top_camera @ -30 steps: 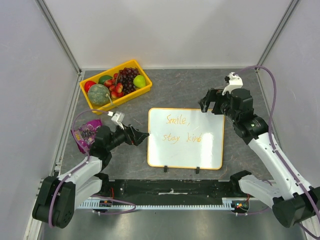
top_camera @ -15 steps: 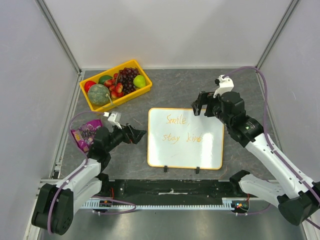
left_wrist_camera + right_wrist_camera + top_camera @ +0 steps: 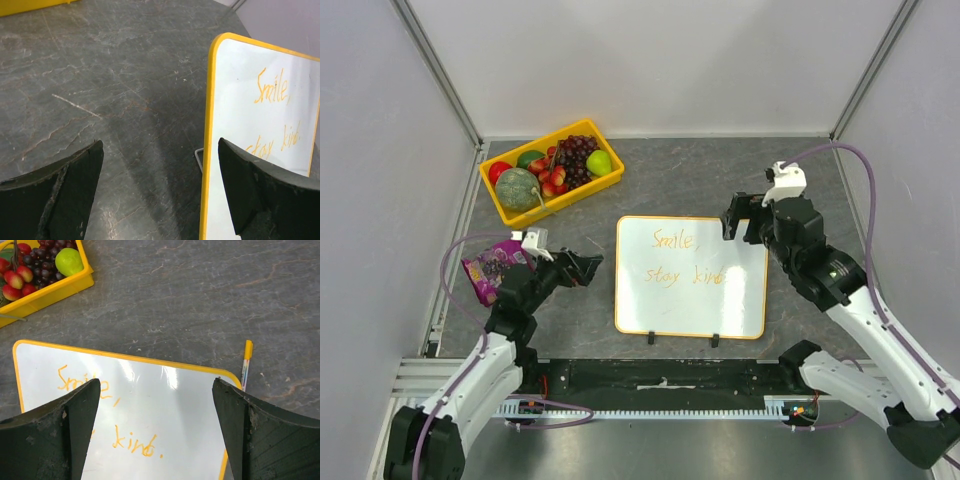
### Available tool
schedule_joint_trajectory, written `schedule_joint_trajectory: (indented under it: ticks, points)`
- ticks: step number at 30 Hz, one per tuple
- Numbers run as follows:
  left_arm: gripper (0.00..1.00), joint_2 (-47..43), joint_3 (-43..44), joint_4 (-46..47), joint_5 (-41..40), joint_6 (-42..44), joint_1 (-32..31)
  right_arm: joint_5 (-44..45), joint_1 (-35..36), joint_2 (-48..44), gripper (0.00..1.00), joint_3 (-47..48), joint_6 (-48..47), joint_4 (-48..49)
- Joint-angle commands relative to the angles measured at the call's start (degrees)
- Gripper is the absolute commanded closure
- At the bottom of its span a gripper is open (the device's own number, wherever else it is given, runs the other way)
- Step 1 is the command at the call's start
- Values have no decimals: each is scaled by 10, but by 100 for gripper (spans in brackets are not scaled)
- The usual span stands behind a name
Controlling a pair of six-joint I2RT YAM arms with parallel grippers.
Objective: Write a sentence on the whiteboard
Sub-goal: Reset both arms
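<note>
The whiteboard (image 3: 720,305), white with an orange-yellow rim and two black feet, stands upright mid-table. The sentence (image 3: 686,258) reads "Smile, stay kind" in thin orange writing on two lines. My left gripper (image 3: 588,266) is open and empty just left of the board's left edge; in its wrist view the rim (image 3: 208,125) runs between the fingers and the sentence (image 3: 272,90) is to their right. My right gripper (image 3: 738,216) is open and empty over the board's top right corner. Its wrist view shows the whiteboard (image 3: 195,405), the sentence (image 3: 131,442) and a yellow marker pen (image 3: 246,364) on the table beside the corner.
A yellow fruit crate (image 3: 570,198) with grapes, strawberries, a lime and a melon stands at the far left, and its corner shows in the right wrist view (image 3: 60,287). A purple snack bag (image 3: 492,266) lies left of the left arm. Walls enclose the table.
My left gripper has drawn back a little to the left, away from the board's edge. My right gripper swung left over the board's top edge, then back right. The writing is unchanged.
</note>
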Motion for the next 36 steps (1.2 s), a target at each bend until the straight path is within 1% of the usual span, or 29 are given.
schedule_joint_trajectory:
  ticks: [1,6,10,16,22,30,36]
  points:
    - [0,-40,-9,-61,-33,-37,-1,43,3,-40,2,-20,-8,-40]
    - [0,-97,1,-136,-52,-46,-1,61,3,-74,2,-47,6,-69]
    - [0,-130,28,-186,-46,-36,-1,72,3,-98,2,-62,10,-85]
    - [0,-127,108,-278,-39,-15,-1,82,2,-128,2,-75,13,-98]
    - [1,-118,147,-285,-14,-29,-2,85,3,-134,2,-82,15,-98]
    - [1,-82,232,-333,-19,-9,-1,88,3,-129,2,-98,19,-93]
    - [1,-59,271,-339,-37,15,-1,102,3,-129,2,-114,7,-74]
